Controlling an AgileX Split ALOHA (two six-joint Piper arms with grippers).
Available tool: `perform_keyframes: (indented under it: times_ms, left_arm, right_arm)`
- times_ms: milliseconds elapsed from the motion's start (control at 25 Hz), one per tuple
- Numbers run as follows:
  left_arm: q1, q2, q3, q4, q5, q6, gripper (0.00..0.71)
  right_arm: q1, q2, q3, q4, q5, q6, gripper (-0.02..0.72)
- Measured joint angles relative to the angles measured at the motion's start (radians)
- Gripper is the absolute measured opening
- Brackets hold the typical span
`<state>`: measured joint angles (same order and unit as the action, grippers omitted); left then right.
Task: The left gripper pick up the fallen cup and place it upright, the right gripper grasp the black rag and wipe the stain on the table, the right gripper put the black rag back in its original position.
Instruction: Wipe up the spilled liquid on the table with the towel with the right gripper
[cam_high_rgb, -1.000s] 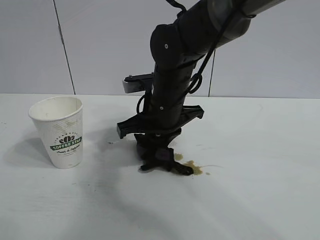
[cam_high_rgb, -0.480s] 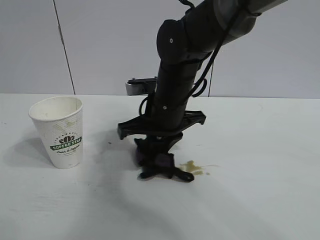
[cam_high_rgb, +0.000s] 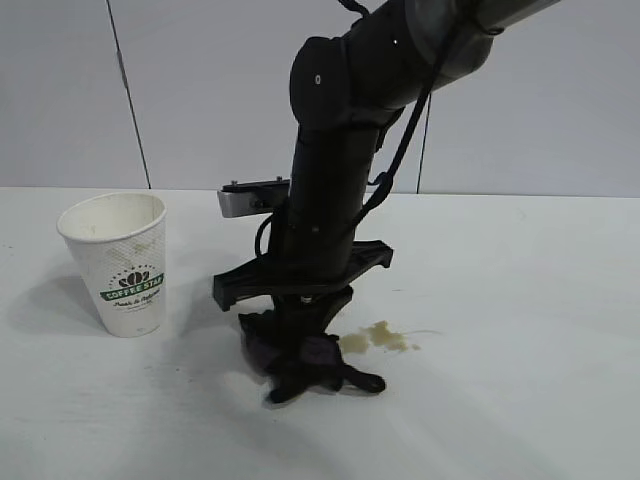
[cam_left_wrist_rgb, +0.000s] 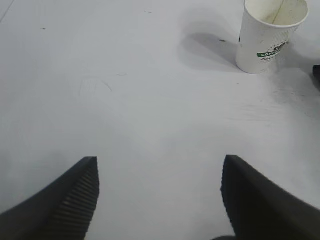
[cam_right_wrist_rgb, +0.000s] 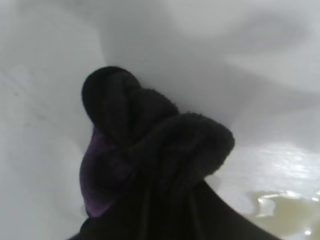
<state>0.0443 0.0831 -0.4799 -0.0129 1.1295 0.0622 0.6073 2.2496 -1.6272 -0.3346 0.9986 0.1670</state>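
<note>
White matte tabletop (cam_high_rgb: 520, 300): your right gripper (cam_high_rgb: 300, 345), clamped on the bunched black-and-purple rag (cam_high_rgb: 300, 362), has dragged it off the brown coffee stain (cam_high_rgb: 385, 338), which remains, so wiping continues; white paper cup (cam_high_rgb: 118, 262) upright, left gripper (cam_left_wrist_rgb: 160, 200) open, idle.

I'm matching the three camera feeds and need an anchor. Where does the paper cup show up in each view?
Exterior view: the cup stands upright at the left, on the table.
Left wrist view: cup in the upper right corner, upright.
Right wrist view: not in it.
Shared landmark: the cup's green band, seen in the exterior and left wrist views.
</note>
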Motion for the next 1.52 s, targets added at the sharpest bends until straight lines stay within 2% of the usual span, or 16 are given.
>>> perform_keyframes:
  times_ms: [80, 120, 200, 320, 400, 480, 520, 720, 800, 880, 960, 1080, 1200, 1320, 1400, 1520]
  left_arm:
    - [0.0, 0.0, 0.0, 0.0, 0.0, 0.0, 0.501]
    - [0.0, 0.0, 0.0, 0.0, 0.0, 0.0, 0.501]
    - [0.0, 0.0, 0.0, 0.0, 0.0, 0.0, 0.501]
    - [0.0, 0.0, 0.0, 0.0, 0.0, 0.0, 0.501]
    - [0.0, 0.0, 0.0, 0.0, 0.0, 0.0, 0.501]
    - [0.0, 0.0, 0.0, 0.0, 0.0, 0.0, 0.501]
    - [0.0, 0.0, 0.0, 0.0, 0.0, 0.0, 0.501]
    - [0.0, 0.0, 0.0, 0.0, 0.0, 0.0, 0.501]
    - [0.0, 0.0, 0.0, 0.0, 0.0, 0.0, 0.501]
    - [0.0, 0.0, 0.0, 0.0, 0.0, 0.0, 0.501]
    - [0.0, 0.0, 0.0, 0.0, 0.0, 0.0, 0.501]
    - [0.0, 0.0, 0.0, 0.0, 0.0, 0.0, 0.501]
    - [0.0, 0.0, 0.0, 0.0, 0.0, 0.0, 0.501]
    - [0.0, 0.0, 0.0, 0.0, 0.0, 0.0, 0.501]
    - [0.0, 0.0, 0.0, 0.001, 0.0, 0.0, 0.501]
    - [0.0, 0.0, 0.0, 0.001, 0.0, 0.0, 0.501]
  right_arm:
    - [-0.006, 0.0, 0.0, -0.002, 0.005, 0.017, 0.078]
    - [-0.006, 0.0, -0.002, 0.032, 0.009, 0.003, 0.076]
    - [-0.006, 0.0, -0.012, 0.151, 0.024, -0.068, 0.076]
    - [-0.005, 0.0, -0.034, 0.385, 0.039, -0.226, 0.076]
    - [-0.004, 0.0, -0.051, 0.446, 0.049, -0.285, 0.076]
    - [-0.004, 0.0, -0.063, 0.424, 0.049, -0.3, 0.076]
    - [-0.004, 0.0, -0.065, 0.377, 0.048, -0.293, 0.076]
    - [-0.021, 0.012, -0.067, 0.052, 0.057, -0.147, 0.076]
    - [-0.052, 0.013, -0.067, 0.009, 0.054, -0.111, 0.076]
    - [-0.084, 0.013, -0.067, 0.002, 0.053, -0.097, 0.076]
    - [-0.117, 0.013, -0.067, 0.026, 0.065, -0.092, 0.076]
    - [-0.154, 0.013, -0.067, 0.136, 0.132, -0.138, 0.076]
    - [-0.171, 0.016, -0.067, 0.313, 0.192, -0.26, 0.076]
    - [-0.158, 0.017, -0.067, 0.485, 0.199, -0.38, 0.076]
    - [-0.133, 0.017, -0.067, 0.528, 0.199, -0.437, 0.076]
    - [-0.1, 0.017, -0.067, 0.481, 0.172, -0.44, 0.076]
